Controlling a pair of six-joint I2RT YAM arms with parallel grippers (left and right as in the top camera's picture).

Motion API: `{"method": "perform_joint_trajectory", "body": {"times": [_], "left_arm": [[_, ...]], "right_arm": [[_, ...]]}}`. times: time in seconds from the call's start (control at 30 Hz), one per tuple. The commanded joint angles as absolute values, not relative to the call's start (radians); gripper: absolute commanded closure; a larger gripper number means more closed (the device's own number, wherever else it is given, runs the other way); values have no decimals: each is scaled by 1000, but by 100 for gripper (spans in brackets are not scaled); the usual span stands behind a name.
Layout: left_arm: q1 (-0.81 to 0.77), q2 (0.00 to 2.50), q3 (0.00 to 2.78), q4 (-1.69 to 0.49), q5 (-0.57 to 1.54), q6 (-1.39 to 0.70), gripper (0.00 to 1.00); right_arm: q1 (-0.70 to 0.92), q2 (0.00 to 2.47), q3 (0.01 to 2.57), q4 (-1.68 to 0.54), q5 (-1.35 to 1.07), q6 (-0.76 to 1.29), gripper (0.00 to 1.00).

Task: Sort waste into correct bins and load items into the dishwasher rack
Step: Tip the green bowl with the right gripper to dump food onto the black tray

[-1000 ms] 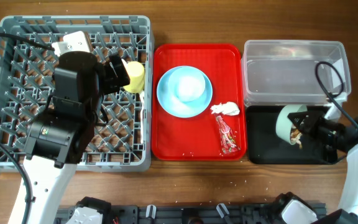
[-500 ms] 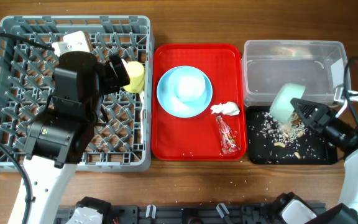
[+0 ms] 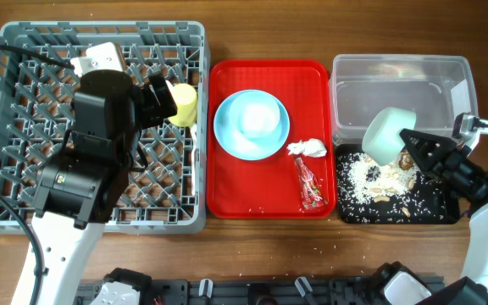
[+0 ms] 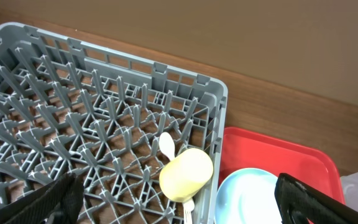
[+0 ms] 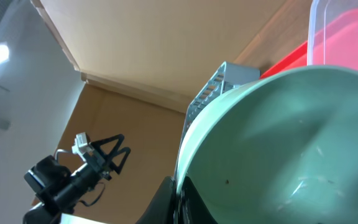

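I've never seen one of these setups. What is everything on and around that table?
table: 1, brown wood, under everything
dishwasher rack: 1, grey, left
yellow cup: 1, on its side at the rack's right edge
spoon: 1, white, in the rack beside the cup
red tray: 1, centre
plate: 1, pale blue, on the red tray
bowls: 2; a white one on the plate, a pale mint one tipped above the black tray
napkin: 1, white, on the red tray
wrapper: 1, red, on the red tray
clear tub: 1, far right
black tray: 1, in front of the tub
food scraps: many, beige, in the black tray
left fingers: open, over the rack
right fingers: gripping the tipped bowl
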State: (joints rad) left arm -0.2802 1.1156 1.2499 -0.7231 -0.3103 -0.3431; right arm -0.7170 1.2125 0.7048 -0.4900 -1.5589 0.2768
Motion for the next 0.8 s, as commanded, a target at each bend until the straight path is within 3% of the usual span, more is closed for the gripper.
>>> {"method": "perform_joint_trajectory", "body": {"times": [0.0,0.2,0.5,0.77], "left_arm": [[-278,1113,1248,-720,-323,-352,0],[-278,1113,1248,-720,-323,-352,0],[-278,1113,1248,-720,-323,-352,0],[-278,1113,1248,-720,-323,-352,0]], "right_arm": [[-721,1208,706,-480,-1620,317,96],[-721,1206,706,-524,-1623,415,96],[-717,1205,706,-505,-1616,336,96],[-715,1204,706,-555,-1622,480,96]]}}
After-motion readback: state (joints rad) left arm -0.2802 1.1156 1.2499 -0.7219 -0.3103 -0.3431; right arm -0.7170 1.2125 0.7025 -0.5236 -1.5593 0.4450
